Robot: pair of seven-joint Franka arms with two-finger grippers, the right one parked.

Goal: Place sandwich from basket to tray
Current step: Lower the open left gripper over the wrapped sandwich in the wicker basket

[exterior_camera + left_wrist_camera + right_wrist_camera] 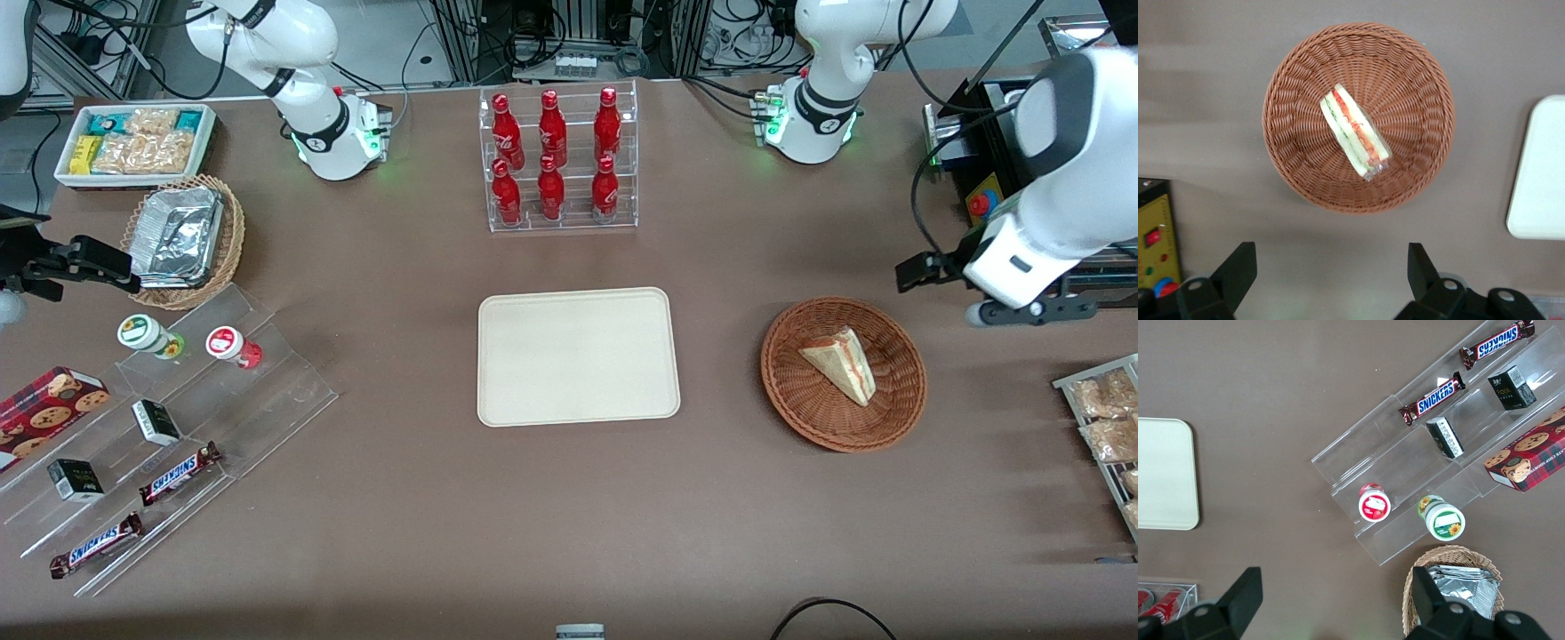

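- sandwich (840, 363) lies in the basket (898, 404), about centred, filling edge showing in the wrist view; looks film-wrapped, though I can't be sure of that.
- basket sits on the table toward the working arm's end, level with the tray (578, 356); short sideways carry, my guess is that's why they're set side by side.
- tray is mid-table, bare, flat on the surface, well apart from the basket.
- gripper (1328, 280) hangs high above the table near the working arm's end edge, off the basket rim, not over the sandwich; fingers spread wide, nothing between them. Reads as a pre-approach pose; pick not yet started.
- surface: plain brown table top (569, 516). Bottle rack (558, 160) near the edge farthest from the front camera; snack displays at the parked arm's end.
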